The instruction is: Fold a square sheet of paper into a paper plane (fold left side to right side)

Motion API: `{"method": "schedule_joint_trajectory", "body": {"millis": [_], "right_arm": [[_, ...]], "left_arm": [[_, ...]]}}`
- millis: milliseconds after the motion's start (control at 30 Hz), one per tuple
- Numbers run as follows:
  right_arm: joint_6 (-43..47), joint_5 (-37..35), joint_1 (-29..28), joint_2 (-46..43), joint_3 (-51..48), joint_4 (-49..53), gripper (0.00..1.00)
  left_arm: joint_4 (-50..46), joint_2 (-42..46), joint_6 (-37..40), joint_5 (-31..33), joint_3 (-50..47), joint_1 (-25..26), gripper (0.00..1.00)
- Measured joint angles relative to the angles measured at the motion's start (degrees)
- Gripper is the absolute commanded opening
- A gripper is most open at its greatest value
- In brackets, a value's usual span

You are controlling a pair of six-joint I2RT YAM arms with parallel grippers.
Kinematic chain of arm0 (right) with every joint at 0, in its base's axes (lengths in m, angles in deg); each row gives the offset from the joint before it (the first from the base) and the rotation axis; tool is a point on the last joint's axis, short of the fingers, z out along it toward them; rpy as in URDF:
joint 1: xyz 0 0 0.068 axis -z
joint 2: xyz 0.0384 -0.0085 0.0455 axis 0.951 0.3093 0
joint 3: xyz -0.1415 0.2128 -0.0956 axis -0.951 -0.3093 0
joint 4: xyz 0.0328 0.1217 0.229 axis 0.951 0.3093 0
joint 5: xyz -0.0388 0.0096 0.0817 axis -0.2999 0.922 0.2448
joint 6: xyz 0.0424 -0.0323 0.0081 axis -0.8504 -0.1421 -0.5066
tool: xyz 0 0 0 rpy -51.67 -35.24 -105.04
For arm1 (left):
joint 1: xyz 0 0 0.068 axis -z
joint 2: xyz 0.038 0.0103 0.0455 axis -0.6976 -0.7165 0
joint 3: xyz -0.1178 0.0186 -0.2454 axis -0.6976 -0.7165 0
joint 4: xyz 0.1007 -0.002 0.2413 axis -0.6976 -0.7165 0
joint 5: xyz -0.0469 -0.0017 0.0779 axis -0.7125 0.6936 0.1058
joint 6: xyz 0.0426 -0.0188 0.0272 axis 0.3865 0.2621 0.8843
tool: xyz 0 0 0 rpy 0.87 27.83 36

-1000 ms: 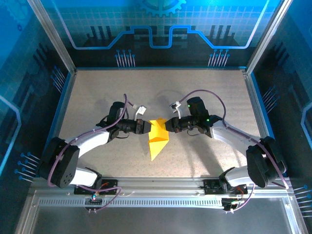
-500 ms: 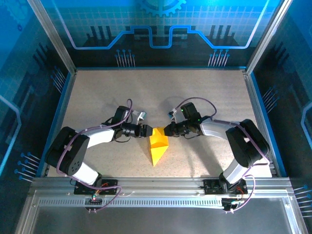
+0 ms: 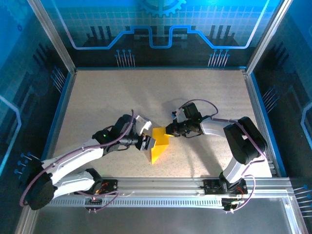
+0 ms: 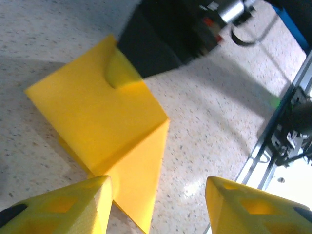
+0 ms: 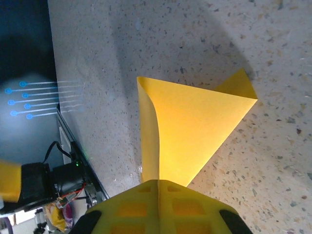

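The square sheet of paper (image 3: 159, 141) is yellow-orange and folded into a pointed wedge near the table's middle, its tip toward the near edge. My right gripper (image 3: 170, 131) is shut on the sheet's far right corner and holds that flap raised; in the right wrist view the paper (image 5: 192, 129) curls up out of the closed gripper (image 5: 158, 183). My left gripper (image 3: 149, 143) stands open at the sheet's left edge. In the left wrist view the paper (image 4: 97, 114) lies ahead of the gripper (image 4: 158, 197), its pointed tip beside the left finger (image 4: 73, 207), with nothing gripped.
The speckled tabletop (image 3: 97, 97) lies bare around the paper. Blue-lit walls and an aluminium frame (image 3: 256, 97) enclose it. A metal rail (image 3: 161, 187) runs along the near edge by the arm bases.
My left gripper opened and let go of the paper, then swung toward the near edge, to the sheet's lower left. The right gripper stayed shut on the paper.
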Motion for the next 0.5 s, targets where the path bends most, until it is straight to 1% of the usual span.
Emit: {"method": "schedule_joint_trajectory", "body": {"millis": [100, 200, 333, 500], "right_arm": [[-1.1, -0.6, 0.0, 0.3, 0.0, 0.1, 0.06], [-2.1, -1.3, 0.0, 0.5, 0.3, 0.3, 0.06], [-2.5, -2.1, 0.0, 0.6, 0.7, 1.3, 0.06], [-2.5, -3.1, 0.0, 0.6, 1.4, 2.7, 0.06]], "left_arm": [[-2.2, 0.3, -1.1, 5.5, 0.0, 6.2, 0.52], [-4.3, -1.6, -3.1, 11.1, 0.7, 12.6, 0.52], [-7.5, -8.0, -6.3, 18.9, 4.2, 19.0, 0.52], [-11.8, -17.7, -9.7, 28.2, 10.8, 24.3, 0.52]]}}
